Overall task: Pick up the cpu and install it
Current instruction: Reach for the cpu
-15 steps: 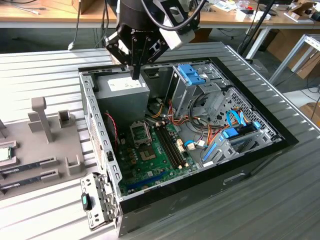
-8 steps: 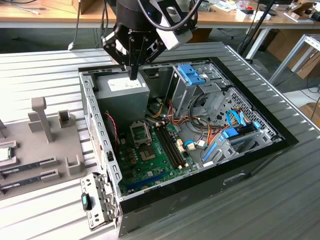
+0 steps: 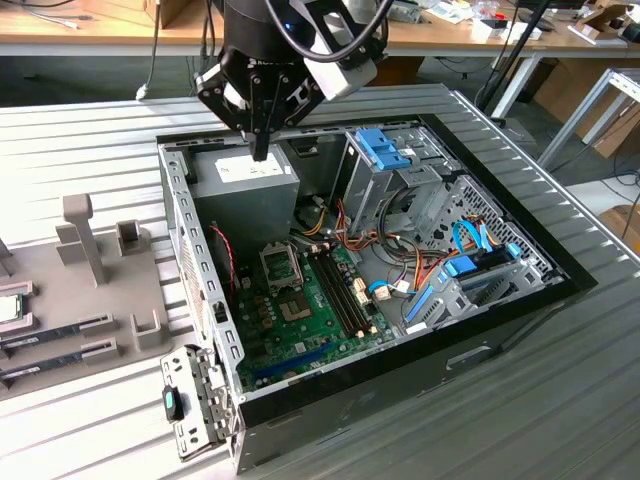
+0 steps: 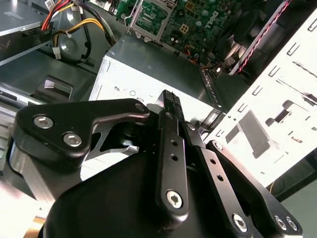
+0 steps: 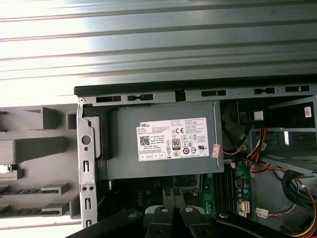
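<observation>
In the exterior view, the cpu (image 3: 7, 307) lies on the grey tray (image 3: 45, 285) at the exterior view's left edge, well apart from the claw (image 3: 260, 152). The claw's fingers are squeezed together and hold nothing. It hangs over the power box (image 3: 245, 182) in the open computer case (image 3: 560, 275). The second wrist view shows the bare socket (image 4: 148, 17). The first wrist view shows the power box's white label (image 5: 172, 139).
</observation>
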You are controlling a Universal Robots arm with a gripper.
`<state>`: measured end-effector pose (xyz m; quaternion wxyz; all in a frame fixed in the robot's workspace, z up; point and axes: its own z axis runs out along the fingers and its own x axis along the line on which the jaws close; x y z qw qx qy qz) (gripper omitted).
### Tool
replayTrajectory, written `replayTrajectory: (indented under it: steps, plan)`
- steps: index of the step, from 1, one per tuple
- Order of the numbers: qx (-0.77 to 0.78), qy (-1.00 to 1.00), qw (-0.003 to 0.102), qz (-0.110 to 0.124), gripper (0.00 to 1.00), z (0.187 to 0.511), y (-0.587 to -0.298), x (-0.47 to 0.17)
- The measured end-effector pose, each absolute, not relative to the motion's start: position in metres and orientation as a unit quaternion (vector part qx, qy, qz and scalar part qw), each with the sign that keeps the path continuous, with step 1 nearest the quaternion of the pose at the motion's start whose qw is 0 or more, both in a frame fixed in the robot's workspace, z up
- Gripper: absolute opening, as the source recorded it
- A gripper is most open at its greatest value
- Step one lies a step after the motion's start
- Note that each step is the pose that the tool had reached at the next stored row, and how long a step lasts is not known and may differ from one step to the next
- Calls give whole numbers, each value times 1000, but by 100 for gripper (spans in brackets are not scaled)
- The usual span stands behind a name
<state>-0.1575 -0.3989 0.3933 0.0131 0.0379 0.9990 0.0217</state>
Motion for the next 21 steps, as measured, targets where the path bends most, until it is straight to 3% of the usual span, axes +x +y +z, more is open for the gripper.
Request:
replayTrajectory:
  steps: [21]
  plan:
    - [38, 999, 13, 22, 11, 393, -399, -179]
